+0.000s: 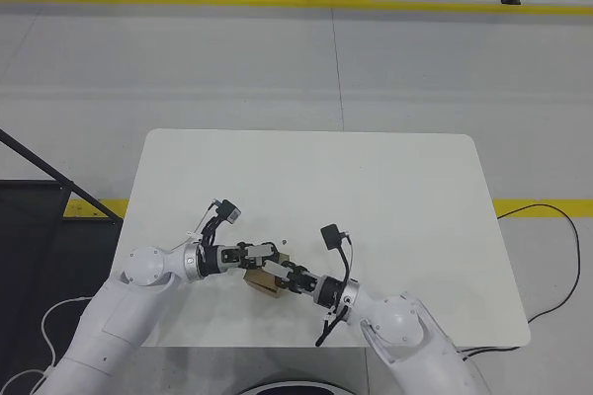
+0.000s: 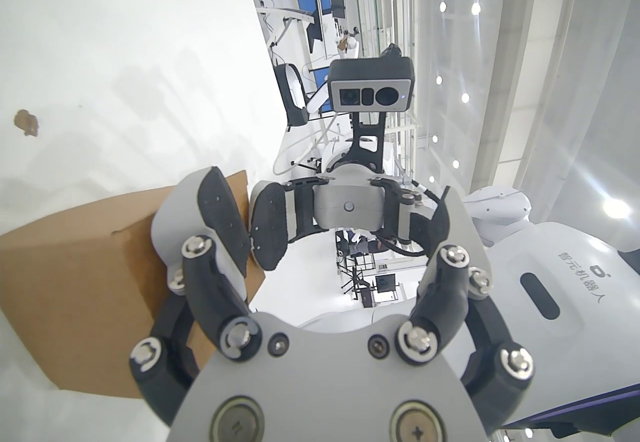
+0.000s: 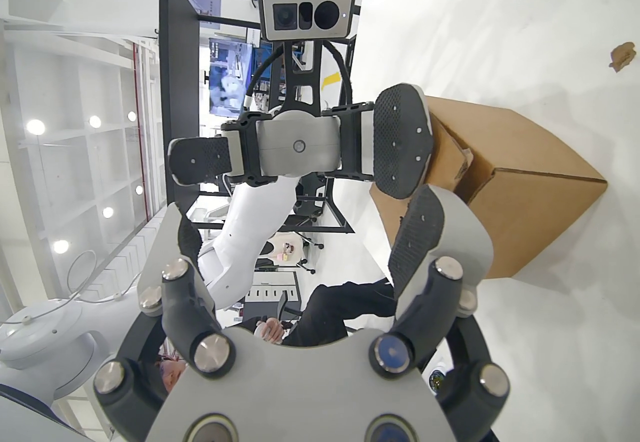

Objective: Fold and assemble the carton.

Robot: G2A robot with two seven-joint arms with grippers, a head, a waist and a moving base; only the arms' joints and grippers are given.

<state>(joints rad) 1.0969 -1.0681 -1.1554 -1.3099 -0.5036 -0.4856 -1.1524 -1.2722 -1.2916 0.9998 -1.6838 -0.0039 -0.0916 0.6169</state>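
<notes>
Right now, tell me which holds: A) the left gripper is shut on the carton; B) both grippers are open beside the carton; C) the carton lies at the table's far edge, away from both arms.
B: the left gripper and the right gripper both stand wide open, with the carton close beside them.
</notes>
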